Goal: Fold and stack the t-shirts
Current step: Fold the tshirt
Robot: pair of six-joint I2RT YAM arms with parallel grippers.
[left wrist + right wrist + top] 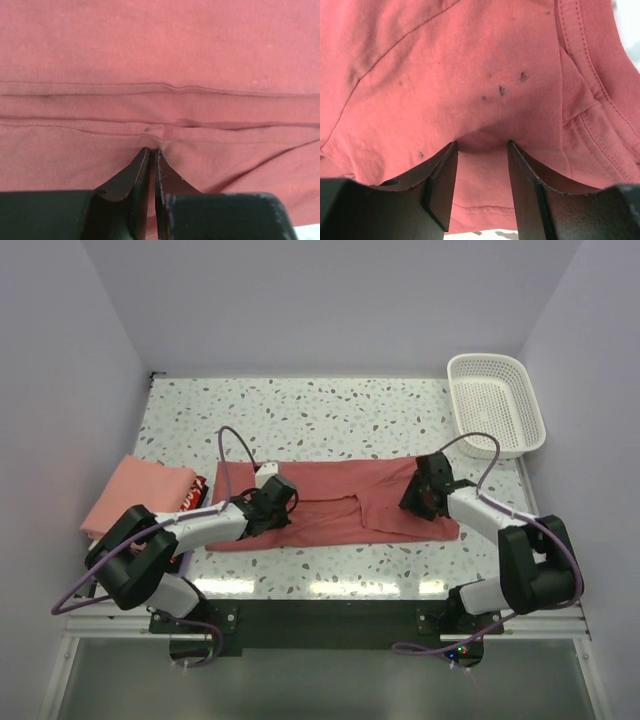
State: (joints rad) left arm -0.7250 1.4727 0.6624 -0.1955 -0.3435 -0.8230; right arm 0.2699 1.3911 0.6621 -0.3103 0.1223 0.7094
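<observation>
A brick-red t-shirt [345,505] lies spread sideways across the middle of the table, partly folded lengthwise. My left gripper [275,502] is down on its left part. In the left wrist view the jaws [151,149] are closed, pinching a small pucker of the red cloth [160,60] near a hem seam. My right gripper [425,490] rests on the shirt's right end. In the right wrist view its jaws [481,142] stand apart and press into the cloth [470,65], which bulges between them, with the collar ribbing at the right. A folded salmon-pink t-shirt [135,490] lies at the left edge.
A white lattice basket [497,405] stands at the back right corner. A dark item with red and white print [196,494] lies beside the pink fold. Walls close in the speckled table [330,410] on three sides.
</observation>
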